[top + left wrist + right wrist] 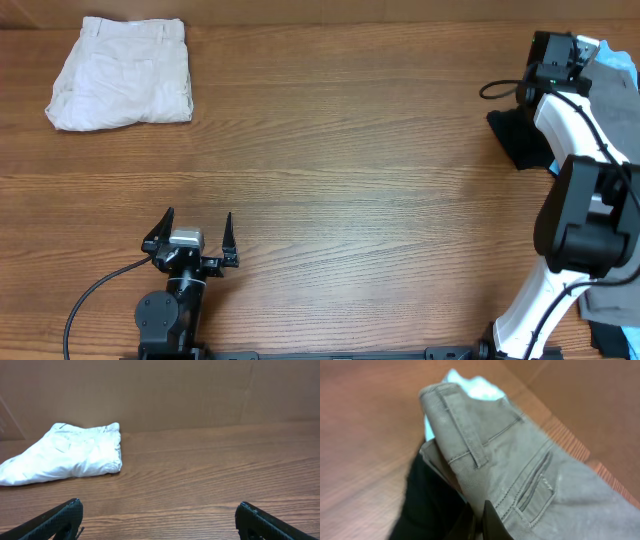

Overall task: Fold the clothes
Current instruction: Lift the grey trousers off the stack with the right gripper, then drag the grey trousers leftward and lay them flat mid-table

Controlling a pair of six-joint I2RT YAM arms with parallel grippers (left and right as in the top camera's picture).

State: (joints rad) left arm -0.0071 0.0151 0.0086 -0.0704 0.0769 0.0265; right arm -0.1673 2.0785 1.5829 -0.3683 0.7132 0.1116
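Clamped fully shut with the right gripper [480, 521] on a folded edge of the medium-grey cotton shorts [520, 460], a little below the waistband [495, 415], not far from a stitched belt loop [465, 430] and a welt pocket [535, 485]. Located at the far right edge of the brown wooden table [350, 150], bunched on top of a black garment [427, 505], with a light blue garment [470, 387] just behind.

Spread as wide as possible at the left gripper [198, 222] and gripping nothing. Parked well above the front of the table, well apart from any cloth. Off in the far left corner: cream cotton shorts [125, 75], lying flat and apparently folded already.

Likely to handle as soft, limp and fairly light twill, with no stiffness to push against and sure to sag and trail from a single pinch. Thicker and firmer along the waistband and seams, so better taken there than mid-panel. Neither slippery nor fragile.

Probably best held at both waistband corners — one per gripper — then lifted clear of the black garment before spreading flat. Some risk of dragging the neighbouring clothes along if pulled sideways from this one grip.
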